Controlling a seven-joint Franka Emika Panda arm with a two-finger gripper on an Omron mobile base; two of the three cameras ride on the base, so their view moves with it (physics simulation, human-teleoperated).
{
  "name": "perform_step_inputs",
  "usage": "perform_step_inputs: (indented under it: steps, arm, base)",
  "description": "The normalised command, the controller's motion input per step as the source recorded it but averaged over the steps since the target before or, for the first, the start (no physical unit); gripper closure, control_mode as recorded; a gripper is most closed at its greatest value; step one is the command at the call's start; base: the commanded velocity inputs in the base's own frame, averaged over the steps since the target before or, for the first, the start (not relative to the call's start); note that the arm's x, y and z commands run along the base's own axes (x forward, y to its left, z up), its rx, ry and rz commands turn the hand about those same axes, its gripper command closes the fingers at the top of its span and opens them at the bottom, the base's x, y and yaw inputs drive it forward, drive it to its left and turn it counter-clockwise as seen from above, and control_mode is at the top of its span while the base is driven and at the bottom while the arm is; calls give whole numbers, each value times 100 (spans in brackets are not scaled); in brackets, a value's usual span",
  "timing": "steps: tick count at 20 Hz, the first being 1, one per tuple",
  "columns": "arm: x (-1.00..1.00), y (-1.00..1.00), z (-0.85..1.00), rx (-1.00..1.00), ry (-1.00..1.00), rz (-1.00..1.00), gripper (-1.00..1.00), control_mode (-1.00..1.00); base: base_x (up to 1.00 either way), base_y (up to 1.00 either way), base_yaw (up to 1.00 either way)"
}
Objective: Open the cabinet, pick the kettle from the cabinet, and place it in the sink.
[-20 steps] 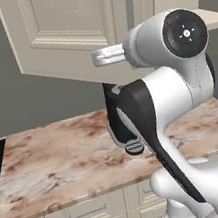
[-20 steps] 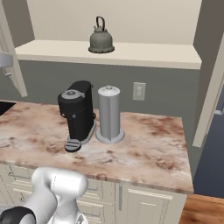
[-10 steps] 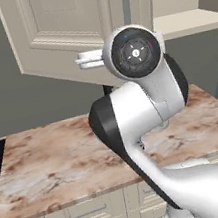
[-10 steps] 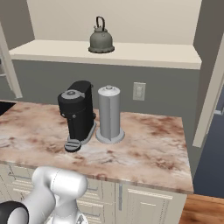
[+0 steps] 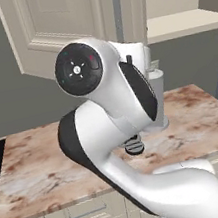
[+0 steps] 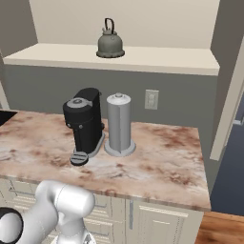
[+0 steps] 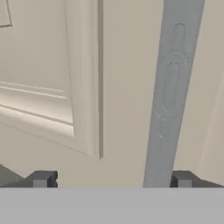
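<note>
Claw [image 7: 111, 180] wide open, empty, facing cabinet [image 7: 65, 87] door handle [image 7: 171, 92].

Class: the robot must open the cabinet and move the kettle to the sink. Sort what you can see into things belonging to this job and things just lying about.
Job: cabinet, door open; kettle on its shelf.
Lying about: coffee machine; paper towel holder; wall outlet.

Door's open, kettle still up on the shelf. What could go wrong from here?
1. The open cabinet door hangs right beside the arm, and the hand view has the handle close ahead of the open gripper; swinging toward the shelf may clip it.
2. The kettle sits far back and offers a thin wire handle, so the fingers could slip off.
3. The coffee machine and paper towel roll stand below; a drop would hit them.
</note>
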Motion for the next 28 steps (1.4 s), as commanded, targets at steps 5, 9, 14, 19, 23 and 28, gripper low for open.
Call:
perform_step_inputs:
  steps: [5,9,14,19,23,28]
  arm:
    - [4,0,-47,0,13,-32,-100,-100]
    - [-1,0,-29,0,8,-30,-100,-100]
    - [-30,13,0,7,0,-9,-100,-100]
    - [-58,4,0,7,0,-5,-100,-100]
    - [-82,0,0,8,0,-1,-100,-100]
    - [-76,0,0,8,0,0,-100,-100]
  base:
    - [0,0,0]
    - [0,0,0]
    - [0,0,0]
    - [0,0,0]
    - [0,0,0]
    - [0,0,0]
